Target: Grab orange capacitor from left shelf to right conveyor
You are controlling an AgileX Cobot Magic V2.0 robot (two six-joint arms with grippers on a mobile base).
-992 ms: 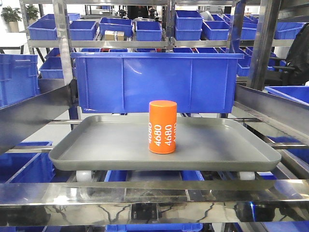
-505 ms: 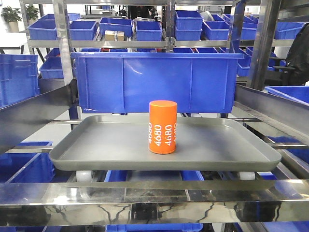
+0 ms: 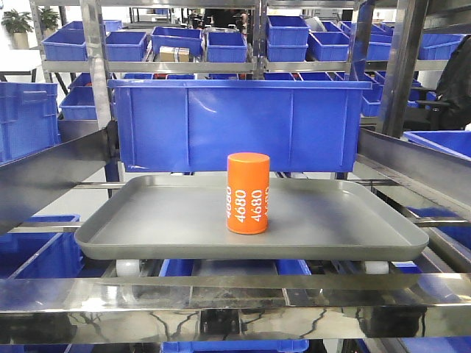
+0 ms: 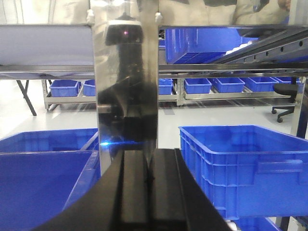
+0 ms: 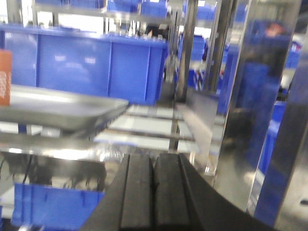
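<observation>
Front view: we note the orange capacitor (image 3: pixel 247 193), a small bright cylinder with a rounded top and white "4680" printed lengthwise. It stands upright on the shallow grey rectangular tray (image 3: pixel 147 220), a little right of the middle and apart from every rim.

The tray sits inside the left shelf (image 3: pixel 221 298), a shiny steel-framed rack whose front rail mirrors the room. Two white rollers (image 3: pixel 126 267) show under the tray's front edge. Just behind the tray stands a big blue plastic bin (image 3: pixel 239 121). Beyond it, more steel racks carry rows of smaller blue bins, and a potted green plant (image 3: pixel 16 20) sits at the far upper left.

Left wrist view: the black left gripper (image 4: pixel 148 187) has its jaws pressed together, only a thin seam between them and nothing held. It faces a polished steel upright (image 4: pixel 126 86) close ahead. Blue bins lie low on either side over a pale glossy floor, and a black office chair (image 4: pixel 285 94) is at the far right.

Right wrist view, blurred: the black right gripper (image 5: pixel 154 192) is likewise clenched, pads meeting, empty. We see the tray's corner up and to the left, and a sliver of the capacitor at the left edge of the view, well apart from this gripper
</observation>
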